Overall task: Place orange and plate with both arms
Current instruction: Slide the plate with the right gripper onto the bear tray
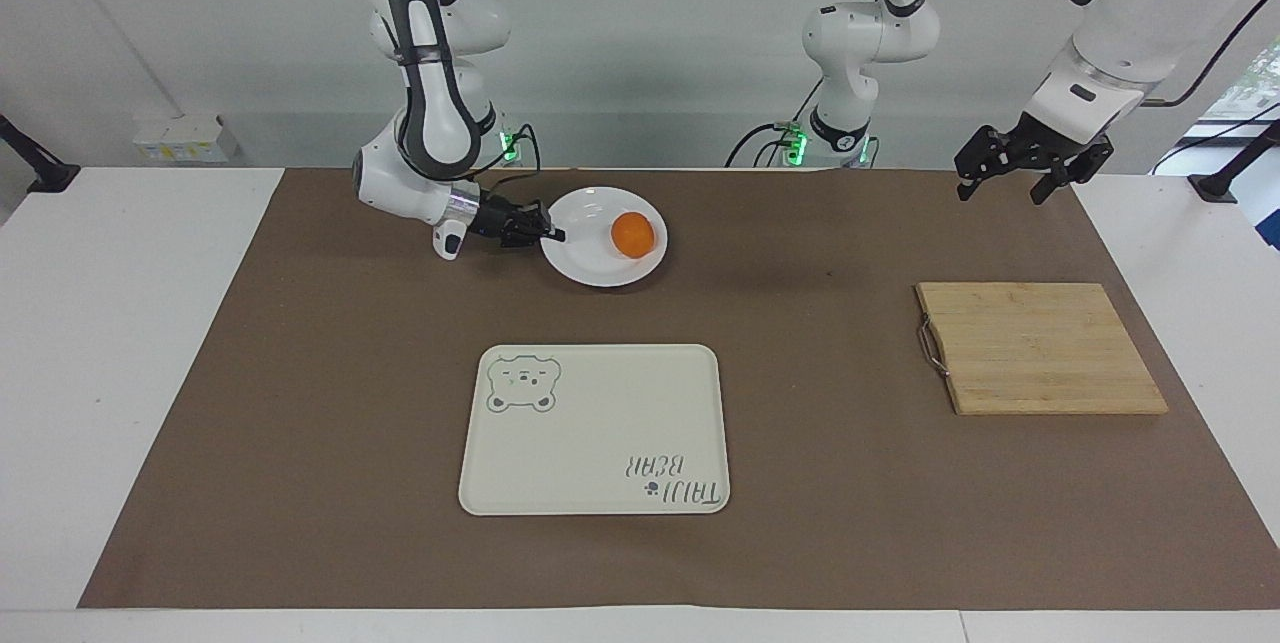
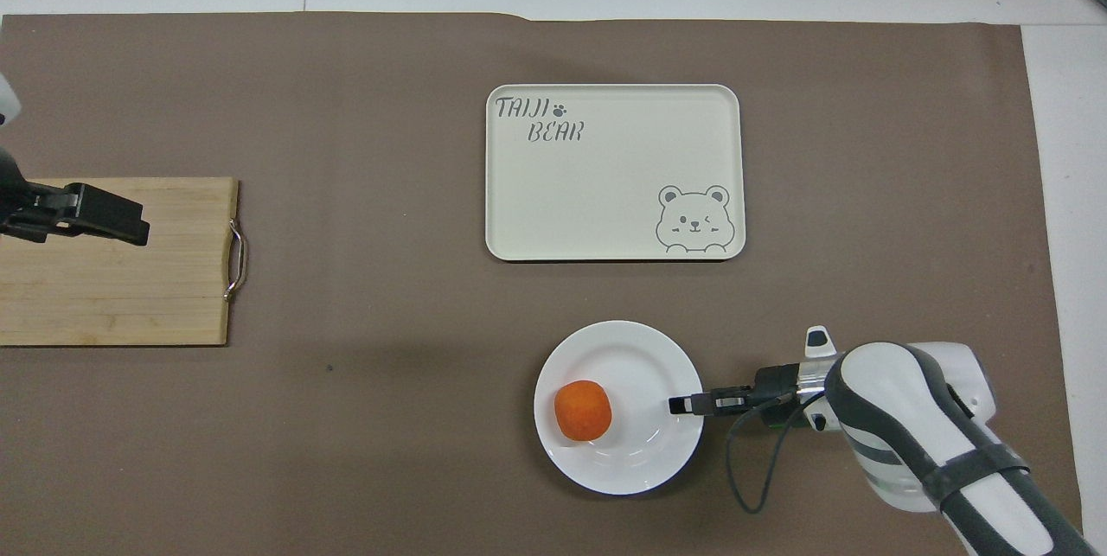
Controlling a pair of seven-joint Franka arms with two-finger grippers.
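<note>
The white plate [image 1: 590, 263] [image 2: 636, 361] sits on the brown mat close to the robots, toward the right arm's end. My right gripper [image 1: 552, 234] [image 2: 679, 405] reaches in slanting down toward the table and is shut on the plate's rim. The orange [image 1: 633, 234] [image 2: 583, 410] rests in the plate, on the part away from that gripper and near the rim. My left gripper [image 1: 1003, 191] [image 2: 130, 226] waits open and holding nothing, high over the left arm's end of the table, above the board.
A cream tray [image 1: 595, 433] [image 2: 605, 184] with a bear print lies mid-table, farther from the robots than the plate. A wooden cutting board [image 1: 1040, 348] [image 2: 112, 297] with a metal handle lies at the left arm's end.
</note>
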